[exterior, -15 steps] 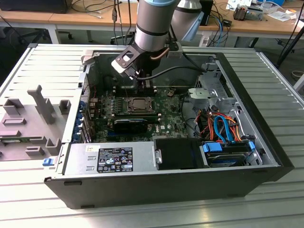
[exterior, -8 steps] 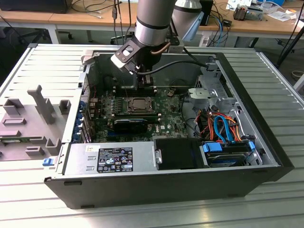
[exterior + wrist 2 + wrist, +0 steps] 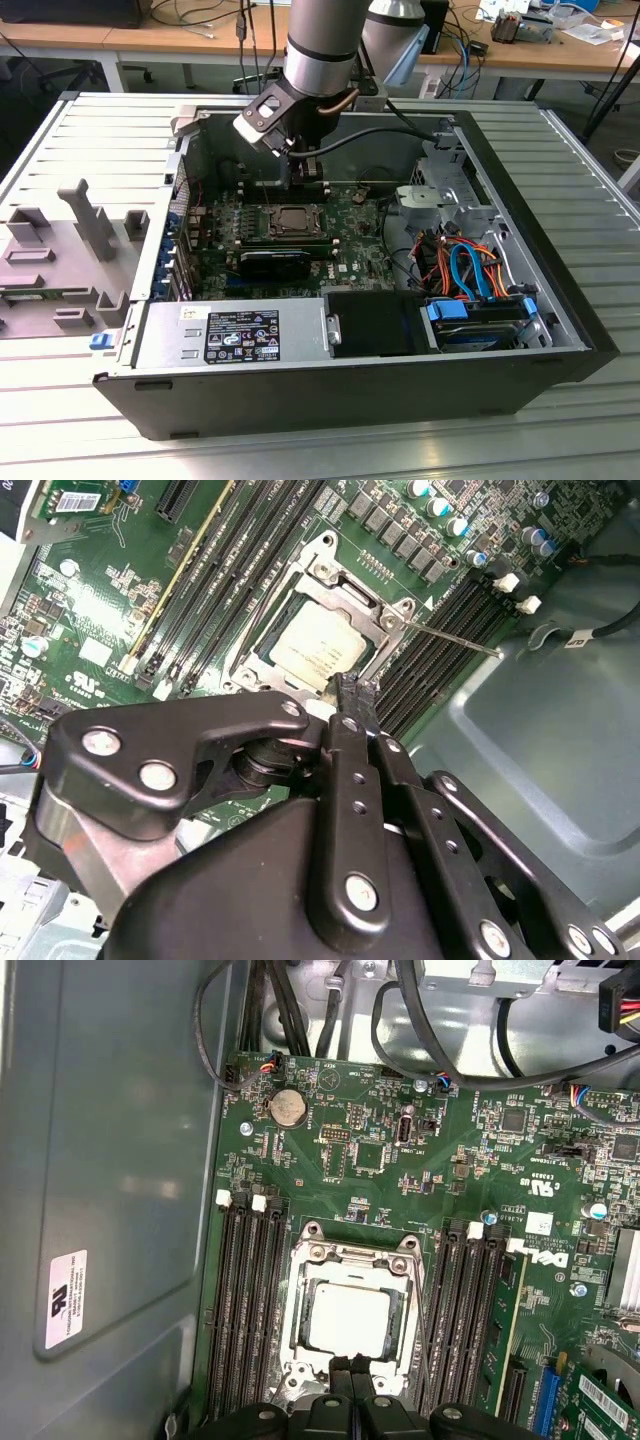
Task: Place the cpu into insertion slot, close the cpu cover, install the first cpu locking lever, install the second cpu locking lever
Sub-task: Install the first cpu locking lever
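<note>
open computer case (image 3: 300, 400); gripper (image 3: 355, 689), jaws together, at the cpu cover (image 3: 338, 578) edge, memory slots (image 3: 250, 1300) either side

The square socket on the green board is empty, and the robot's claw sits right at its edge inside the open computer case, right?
Not empty: in the first wrist view the cpu lies in the insertion slot, framed by the cpu cover. The rest holds: the gripper sits at its edge, over the green motherboard in the open case.

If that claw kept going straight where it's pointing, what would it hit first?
Probably the edge of the metal cover framing the chip, just beyond the gripper; depth is unclear.
</note>
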Available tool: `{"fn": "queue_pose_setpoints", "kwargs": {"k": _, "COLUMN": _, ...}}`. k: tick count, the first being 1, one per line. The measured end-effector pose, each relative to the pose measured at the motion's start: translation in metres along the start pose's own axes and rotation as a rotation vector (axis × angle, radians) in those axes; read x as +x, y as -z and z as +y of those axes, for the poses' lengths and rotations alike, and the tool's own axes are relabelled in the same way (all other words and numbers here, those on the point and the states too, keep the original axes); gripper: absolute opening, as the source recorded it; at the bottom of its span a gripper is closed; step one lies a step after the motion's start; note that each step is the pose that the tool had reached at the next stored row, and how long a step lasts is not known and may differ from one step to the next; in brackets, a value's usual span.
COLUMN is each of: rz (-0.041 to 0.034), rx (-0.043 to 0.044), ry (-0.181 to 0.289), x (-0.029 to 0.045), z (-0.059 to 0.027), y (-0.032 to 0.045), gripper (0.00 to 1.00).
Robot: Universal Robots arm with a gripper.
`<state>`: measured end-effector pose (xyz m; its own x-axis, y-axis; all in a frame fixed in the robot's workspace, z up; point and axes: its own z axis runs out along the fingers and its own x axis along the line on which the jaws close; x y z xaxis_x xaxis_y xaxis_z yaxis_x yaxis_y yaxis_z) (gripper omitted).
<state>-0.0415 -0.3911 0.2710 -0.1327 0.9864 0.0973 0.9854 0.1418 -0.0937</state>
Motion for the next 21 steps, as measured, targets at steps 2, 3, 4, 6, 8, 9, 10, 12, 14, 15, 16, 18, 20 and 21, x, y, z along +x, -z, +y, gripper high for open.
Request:
{"fn": "queue_pose_setpoints", "kwargs": {"k": 2, "rz": 0.0, "rx": 0.0, "ry": 0.0, "x": 0.0, "z": 0.0, "y": 0.0001, "gripper": 0.11}}
{"fn": "queue_pose_setpoints", "kwargs": {"k": 3, "rz": -0.0005, "rx": 0.0005, "ry": 0.004, "x": 0.0, "z": 0.0, "y": 0.0001, "gripper": 0.11}}
{"fn": "queue_pose_setpoints", "kwargs": {"k": 4, "rz": -0.0012, "rx": 0.0011, "ry": 0.011, "x": 0.0, "z": 0.0, "y": 0.0001, "gripper": 0.11}}
{"fn": "queue_pose_setpoints", "kwargs": {"k": 6, "rz": -0.0023, "rx": 0.0023, "ry": 0.024, "x": 0.0, "z": 0.0, "y": 0.0001, "gripper": 0.11}}
{"fn": "queue_pose_setpoints", "kwargs": {"k": 8, "rz": -0.0039, "rx": 0.004, "ry": 0.04, "x": 0.0, "z": 0.0, "y": 0.0001, "gripper": 0.11}}
{"fn": "queue_pose_setpoints", "kwargs": {"k": 9, "rz": -0.0049, "rx": 0.005, "ry": 0.051, "x": 0.0, "z": 0.0, "y": 0.0001, "gripper": 0.11}}
{"fn": "queue_pose_setpoints", "kwargs": {"k": 10, "rz": -0.0055, "rx": 0.0056, "ry": 0.057, "x": 0.0, "z": 0.0, "y": 0.0001, "gripper": 0.11}}
{"fn": "queue_pose_setpoints", "kwargs": {"k": 12, "rz": -0.0083, "rx": 0.0086, "ry": 0.088, "x": 0.0, "z": 0.0, "y": 0.0001, "gripper": 0.11}}
{"fn": "queue_pose_setpoints", "kwargs": {"k": 14, "rz": -0.0111, "rx": 0.0114, "ry": 0.117, "x": 0.0, "z": 0.0, "y": 0.0001, "gripper": 0.11}}
{"fn": "queue_pose_setpoints", "kwargs": {"k": 15, "rz": -0.0116, "rx": 0.012, "ry": 0.123, "x": 0.0, "z": 0.0, "y": 0.0001, "gripper": 0.11}}
{"fn": "queue_pose_setpoints", "kwargs": {"k": 16, "rz": -0.0127, "rx": 0.0131, "ry": 0.134, "x": 0.0, "z": 0.0, "y": 0.0001, "gripper": 0.11}}
{"fn": "queue_pose_setpoints", "kwargs": {"k": 18, "rz": -0.0142, "rx": 0.0146, "ry": 0.149, "x": 0.0, "z": 0.0, "y": 0.0001, "gripper": 0.11}}
{"fn": "queue_pose_setpoints", "kwargs": {"k": 20, "rz": -0.0156, "rx": 0.0162, "ry": 0.165, "x": 0.0, "z": 0.0, "y": 0.0001, "gripper": 0.11}}
{"fn": "queue_pose_setpoints", "kwargs": {"k": 21, "rz": -0.0163, "rx": 0.0169, "ry": 0.172, "x": 0.0, "z": 0.0, "y": 0.0001, "gripper": 0.11}}
